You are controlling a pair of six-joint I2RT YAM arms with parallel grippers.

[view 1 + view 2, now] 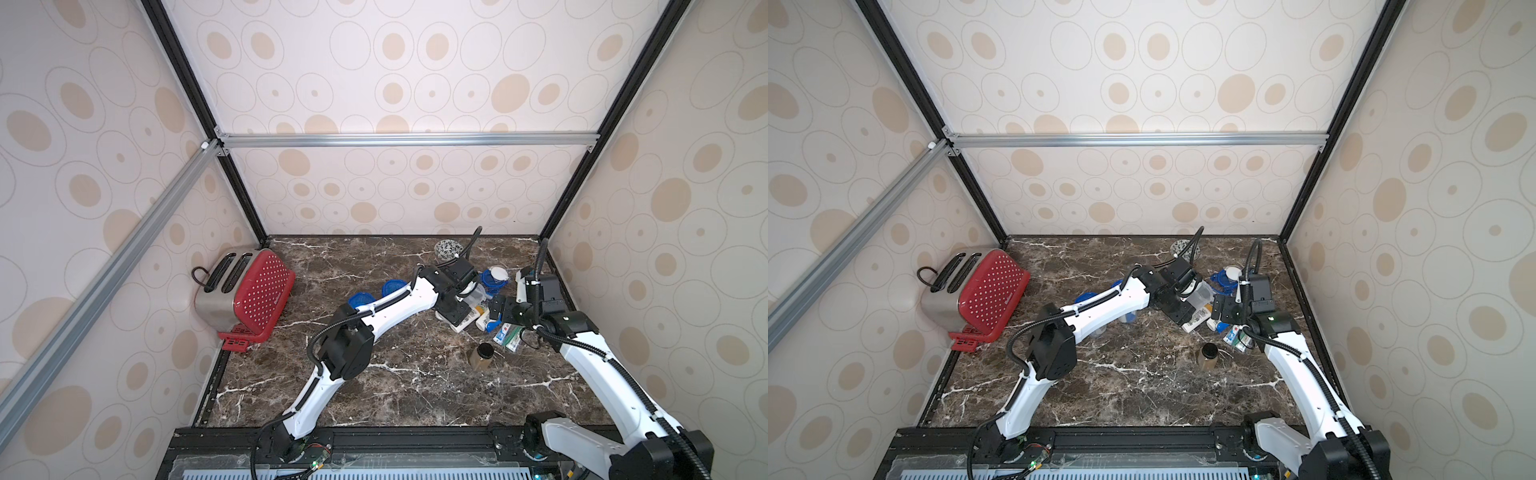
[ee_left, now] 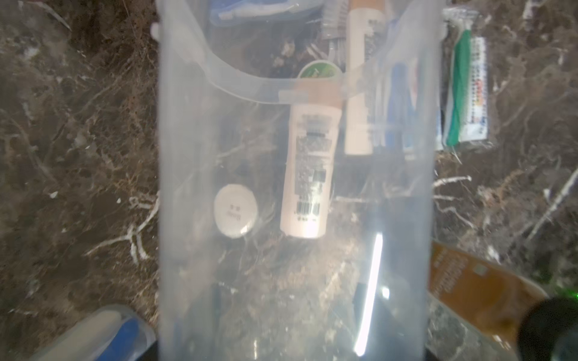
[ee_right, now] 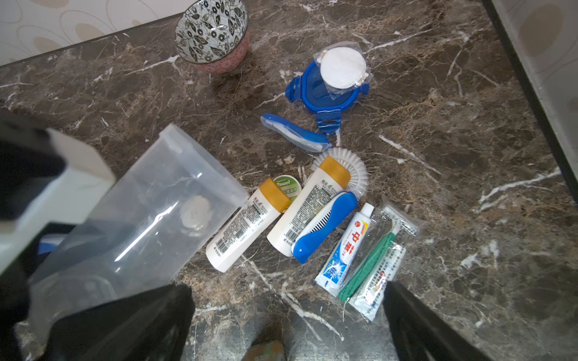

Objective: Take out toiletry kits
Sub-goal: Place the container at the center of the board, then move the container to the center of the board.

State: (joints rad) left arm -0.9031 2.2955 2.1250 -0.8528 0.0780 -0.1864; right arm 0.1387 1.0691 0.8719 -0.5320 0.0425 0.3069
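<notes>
On marble (image 3: 469,93), gold-capped bottles (image 3: 247,223); left end effector (image 1: 467,297) around jar (image 3: 134,218), right end effector (image 3: 286,290) agape.

You see the dark marble tabletop (image 1: 415,395) bearing a toaster (image 1: 224,286) in its far left corner, a patterned bowl (image 3: 211,31) at the back, then gold-capped bottles (image 3: 247,225), toothpaste tube (image 3: 344,247), blue lid (image 3: 308,93) and brown jar (image 1: 482,357) right of centre.

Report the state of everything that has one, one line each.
left gripper: jaws shut on clear jar
clear jar: lidless, held tilted
right gripper: jaws open, empty
blue clip lid: off, on table
cotton pad packet: lying on that lid
white bottles: capped, lying flat
toothpaste tube: capped, lying flat
brown jar: upright, lid on
patterned bowl: upright, empty
</notes>
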